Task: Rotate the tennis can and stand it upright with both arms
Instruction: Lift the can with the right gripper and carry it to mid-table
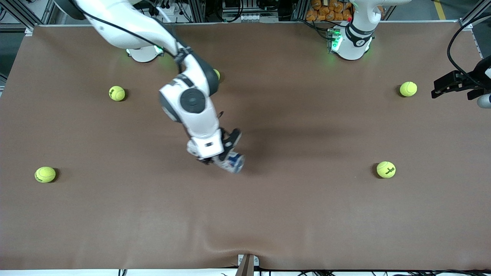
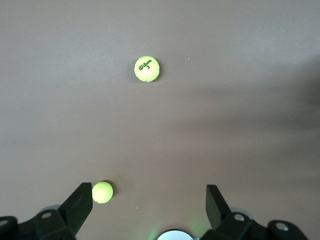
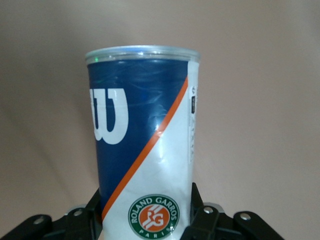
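1. Right gripper [image 3: 145,220] first: its fingers [image 3: 197,210] sit one on each side of the tennis can [image 3: 142,140], pinching the lower body right at the round emblem.
2. From the fingers, the can's long axis runs straight out and away, rim end farthest from the pads, navy band with the white logo in between.
3. In the front view the right gripper [image 1: 220,155] is low at mid-table, the can [image 1: 232,162] poking out from under the wrist; my read is that it sits tilted, not yet upright.
4. Left gripper [image 2: 149,202] waits at its arm's end of the table, fingers [image 2: 80,202] spread wide on nothing, two tennis balls [image 2: 147,68] on the mat below.
5. The right arm is clearly nearer; the left has a long reach to assist.
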Tool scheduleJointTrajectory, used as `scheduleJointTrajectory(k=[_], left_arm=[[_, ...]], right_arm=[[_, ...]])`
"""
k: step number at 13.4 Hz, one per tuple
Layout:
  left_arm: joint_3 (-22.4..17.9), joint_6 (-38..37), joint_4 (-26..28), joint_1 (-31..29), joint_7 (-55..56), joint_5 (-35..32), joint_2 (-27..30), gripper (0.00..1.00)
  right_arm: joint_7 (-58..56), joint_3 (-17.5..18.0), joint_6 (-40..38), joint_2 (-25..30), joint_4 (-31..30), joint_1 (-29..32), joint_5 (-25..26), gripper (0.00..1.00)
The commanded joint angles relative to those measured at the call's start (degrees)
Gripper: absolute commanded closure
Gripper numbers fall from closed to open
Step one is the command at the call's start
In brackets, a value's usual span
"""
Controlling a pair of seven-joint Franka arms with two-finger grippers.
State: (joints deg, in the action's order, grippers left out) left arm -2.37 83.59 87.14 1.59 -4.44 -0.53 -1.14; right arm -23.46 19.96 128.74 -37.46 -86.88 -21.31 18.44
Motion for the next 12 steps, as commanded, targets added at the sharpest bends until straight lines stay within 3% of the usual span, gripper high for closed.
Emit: scheduleJointTrajectory(k=[1,3,7,8,12], left_arm=[[0.4,-0.8,-0.6,-0.4,-0.4,-0.4,-0.3,0.0],[0.4,-0.8,-0.6,-0.4,-0.4,-0.4,-0.3,0.0],[0.4,-0.8,-0.7,-0.4,-0.5,-0.4,-0.5,0.0],[0.4,-0.8,-0.7,-0.4,-0.4,-0.4,-0.6,0.0],[0.4,-0.8,-0.6,-0.3,-0.4,-0.3,-0.7,0.0]], right_arm=[[-8.1,-0.4,4.8,-4.1,0.6,-2.8,3.5,0.33],[-11.2,-0.5,5.2,-6.8,0.8,-6.6,6.2,0.33],[-10.8,-5.1,5.2,-9.6,2.7,-15.3,8.5,0.32],[-10.8,-5.1,5.2,-10.1,3.2,-15.6,8.5,0.04],[-11.3,-4.8,2.1,-8.4,5.8,-14.8,8.0,0.0]])
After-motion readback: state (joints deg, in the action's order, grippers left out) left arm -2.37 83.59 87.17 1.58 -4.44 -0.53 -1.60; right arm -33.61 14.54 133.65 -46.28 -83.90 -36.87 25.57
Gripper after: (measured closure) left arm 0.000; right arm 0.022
